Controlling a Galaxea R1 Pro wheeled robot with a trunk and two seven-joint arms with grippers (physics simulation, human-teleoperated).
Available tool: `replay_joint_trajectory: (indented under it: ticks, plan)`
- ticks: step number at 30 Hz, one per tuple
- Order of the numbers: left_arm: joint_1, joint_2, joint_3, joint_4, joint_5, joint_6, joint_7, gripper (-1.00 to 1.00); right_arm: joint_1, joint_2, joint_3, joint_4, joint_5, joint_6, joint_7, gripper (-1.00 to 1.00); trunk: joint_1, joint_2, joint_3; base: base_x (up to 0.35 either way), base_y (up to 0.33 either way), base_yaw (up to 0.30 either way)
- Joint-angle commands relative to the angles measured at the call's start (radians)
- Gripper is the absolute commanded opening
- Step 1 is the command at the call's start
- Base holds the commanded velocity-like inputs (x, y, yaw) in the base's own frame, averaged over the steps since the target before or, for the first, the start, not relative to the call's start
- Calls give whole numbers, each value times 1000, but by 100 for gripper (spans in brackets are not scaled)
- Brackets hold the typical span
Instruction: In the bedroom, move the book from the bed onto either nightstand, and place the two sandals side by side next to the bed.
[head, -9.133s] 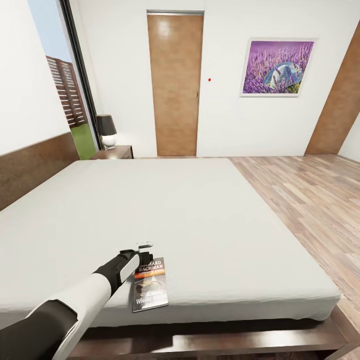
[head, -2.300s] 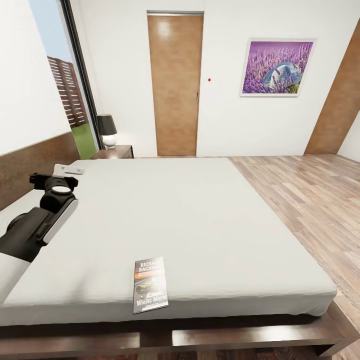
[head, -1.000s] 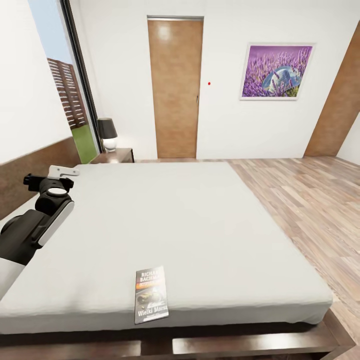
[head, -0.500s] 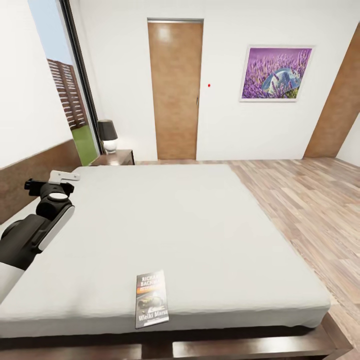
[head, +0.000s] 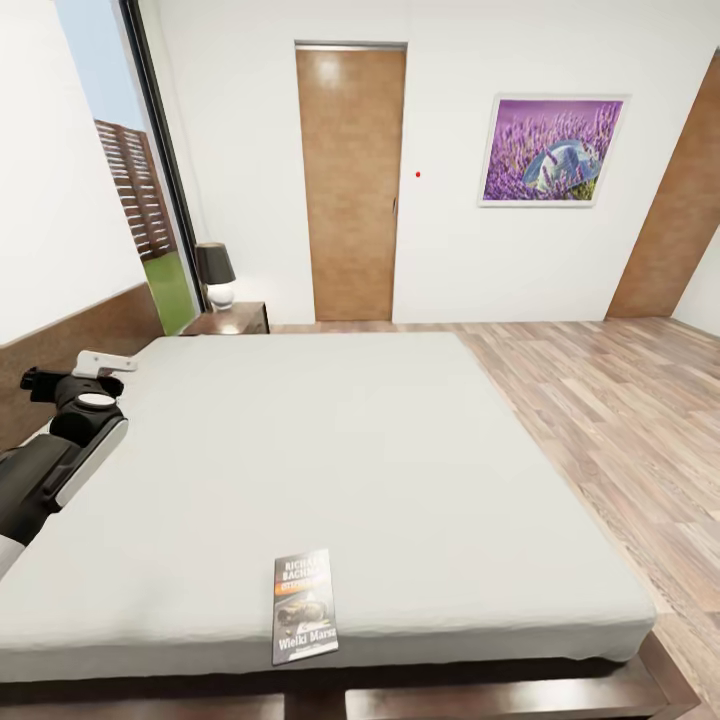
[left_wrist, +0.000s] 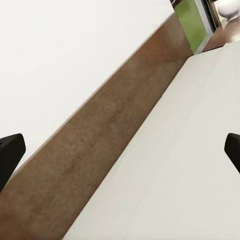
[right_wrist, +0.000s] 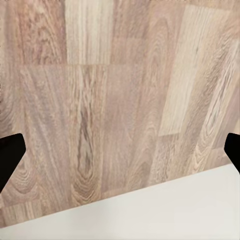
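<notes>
The book (head: 305, 605), dark with an orange band, lies flat on the bed (head: 340, 450) near its front edge. My left gripper (head: 42, 379) hovers over the mattress at the far left, well away from the book and facing the brown headboard (left_wrist: 95, 150). In the left wrist view the left gripper (left_wrist: 120, 152) stands open and empty. The right gripper (right_wrist: 120, 152) is open too, with nothing held, over the plank floor (right_wrist: 120, 100) beside an off-white mattress strip (right_wrist: 150, 220). The dark nightstand (head: 232, 319) stands at the bed's far left corner. The sandals are out of view.
A black-shaded lamp (head: 215, 274) stands on the nightstand, next to the tall window (head: 130, 180). A brown door (head: 352, 180) and a lavender picture (head: 553, 150) are on the far wall. Wood floor (head: 620, 420) stretches to the right of the bed.
The left gripper has left the book, which still lies on the bed, and has risen to the far left. The camera has pulled back slightly; lately the arm drew further left.
</notes>
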Motion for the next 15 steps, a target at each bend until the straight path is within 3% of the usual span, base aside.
replay_joint_trajectory:
  ticks: [1, 15]
  plan:
    - [-1, 6, -4, 15, 10, -5, 8, 100, 0, 1, -8, -1, 10, -2, -1, 100, -4, 7, 2, 0, 0, 0]
    - [-1, 87, -5, 286, 12, -185, -64, 100, -4, 6, -8, -2, 10, -3, -1, 100, -58, 105, 46, 0, 0, 0]
